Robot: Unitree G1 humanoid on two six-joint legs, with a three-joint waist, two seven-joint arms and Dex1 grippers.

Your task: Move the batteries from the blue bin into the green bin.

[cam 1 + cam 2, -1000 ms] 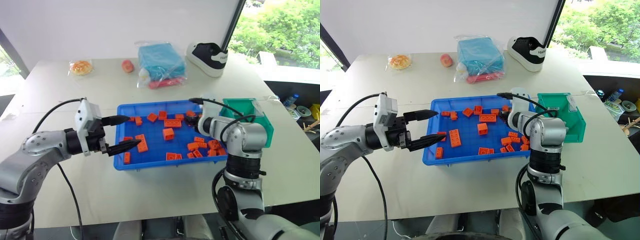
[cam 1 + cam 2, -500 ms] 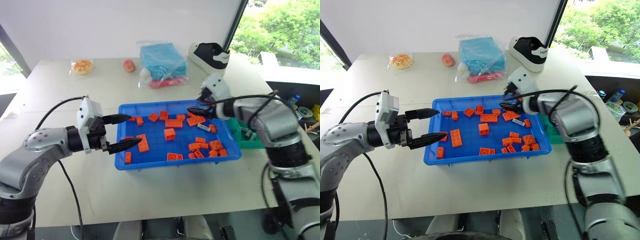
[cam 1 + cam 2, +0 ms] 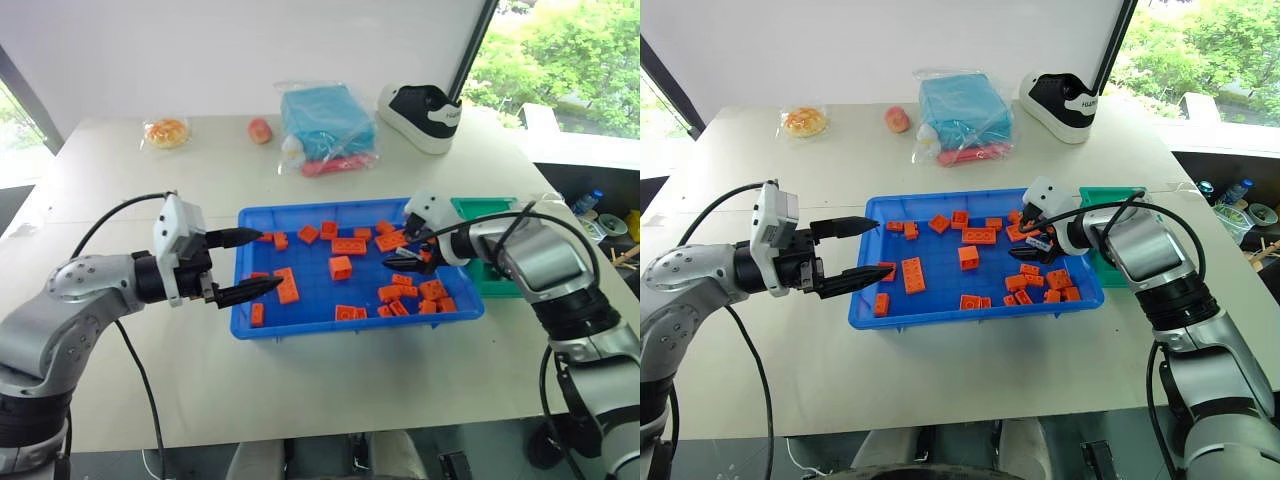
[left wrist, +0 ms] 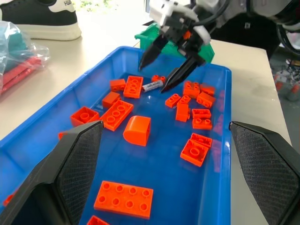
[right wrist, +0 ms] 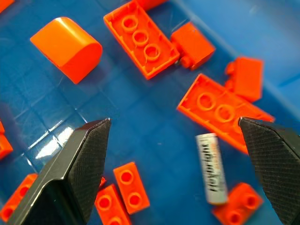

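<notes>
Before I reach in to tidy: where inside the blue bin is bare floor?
Bare floor in the blue bin lies between the long brick and the rounded brick. Crowded: the end nearest the green bin, bricks bunched around a battery.

The black-and-white shoe [image 3: 1060, 92], at the upper right of the right eye frame, carries dark lettering on a white patch; it looks like a brand name beginning "HU", but the rest is too small to read. The battery [image 5: 212, 174], at the lower right of the right wrist frame, bears dark print along its length, too blurred to make out.
</notes>
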